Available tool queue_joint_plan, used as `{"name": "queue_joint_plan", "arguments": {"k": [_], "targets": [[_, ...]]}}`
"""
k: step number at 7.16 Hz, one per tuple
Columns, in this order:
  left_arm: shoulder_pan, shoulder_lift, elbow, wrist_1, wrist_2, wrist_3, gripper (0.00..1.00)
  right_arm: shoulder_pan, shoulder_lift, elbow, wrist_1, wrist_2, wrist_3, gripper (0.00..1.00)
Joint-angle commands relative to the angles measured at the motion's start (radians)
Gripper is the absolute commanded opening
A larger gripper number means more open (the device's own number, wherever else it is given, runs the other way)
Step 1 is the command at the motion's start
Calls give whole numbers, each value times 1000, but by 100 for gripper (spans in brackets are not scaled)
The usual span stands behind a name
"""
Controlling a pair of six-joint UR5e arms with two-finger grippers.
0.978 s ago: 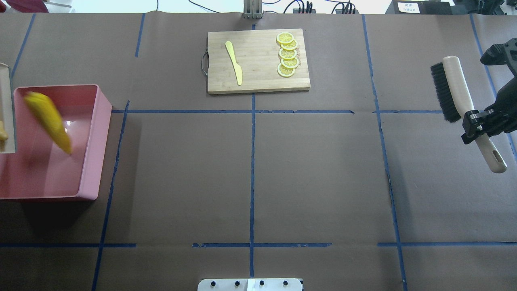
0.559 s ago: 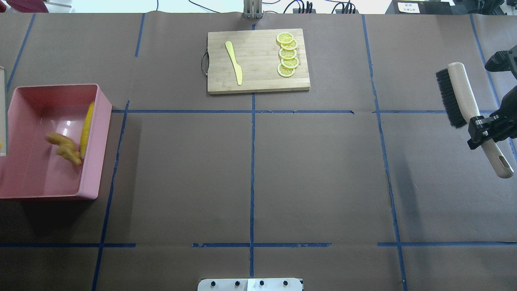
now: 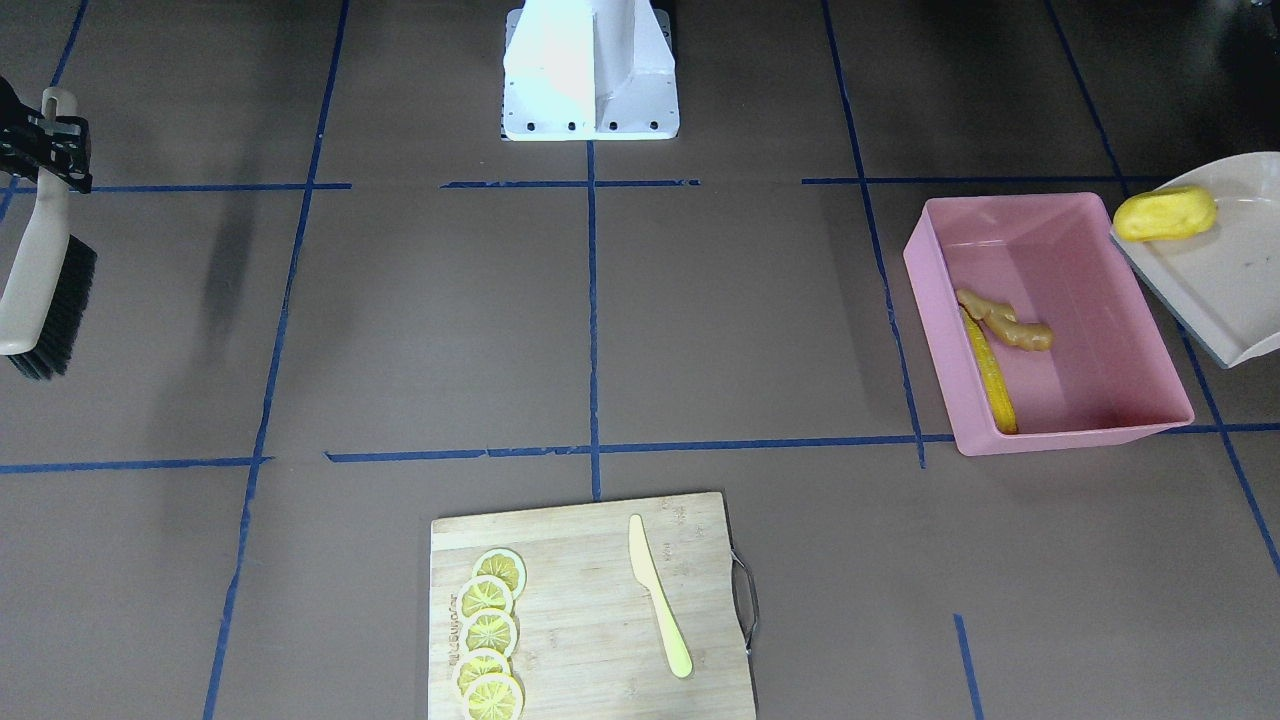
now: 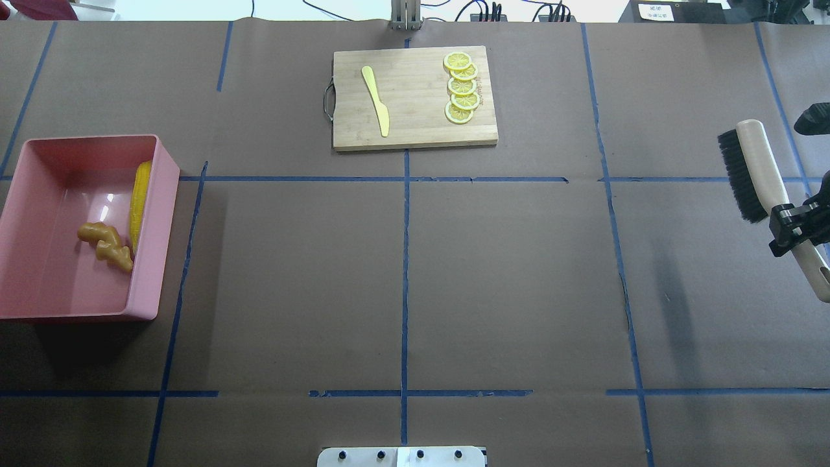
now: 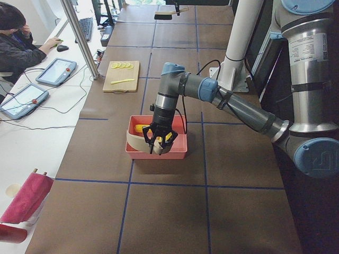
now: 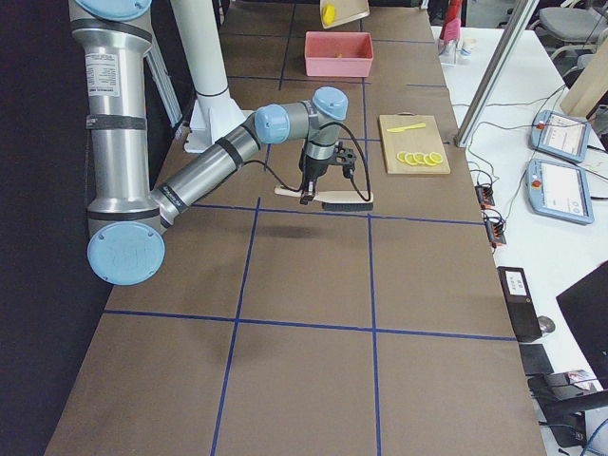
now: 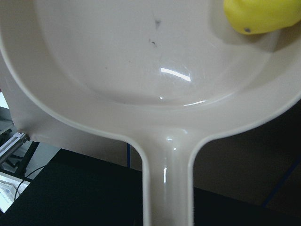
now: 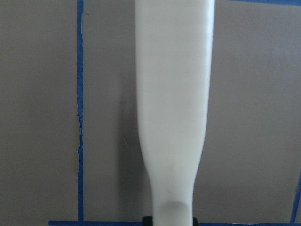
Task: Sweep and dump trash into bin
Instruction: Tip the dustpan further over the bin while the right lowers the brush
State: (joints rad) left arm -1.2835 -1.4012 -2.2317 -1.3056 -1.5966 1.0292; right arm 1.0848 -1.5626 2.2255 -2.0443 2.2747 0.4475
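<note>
The corn (image 4: 138, 201) and ginger (image 4: 104, 242) have just dropped into the bin (image 4: 155, 227), which is down beside my left gripper (image 5: 159, 142). The potato (image 3: 1165, 214) still sits on the dustpan (image 3: 1220, 290) that hand carries, so I am not done. My right gripper (image 4: 794, 224) is clamped on the brush (image 4: 758, 162), up off the table and far from the bin.

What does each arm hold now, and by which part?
The right tool holds the brush by its handle. The dustpan is held in the left tool by its handle.
</note>
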Motion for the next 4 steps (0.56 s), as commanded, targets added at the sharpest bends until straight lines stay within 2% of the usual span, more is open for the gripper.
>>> {"name": "queue_joint_plan", "arguments": {"k": [1, 2, 4], "targets": [[22, -10, -20, 37, 42, 0, 0, 0, -14, 2, 1, -1, -3, 1], [51, -15, -63, 102, 85, 0, 0, 1, -14, 2, 1, -1, -3, 1], [56, -27, -104, 155, 114, 0, 0, -2, -36, -4, 1, -20, -22, 1]]}}
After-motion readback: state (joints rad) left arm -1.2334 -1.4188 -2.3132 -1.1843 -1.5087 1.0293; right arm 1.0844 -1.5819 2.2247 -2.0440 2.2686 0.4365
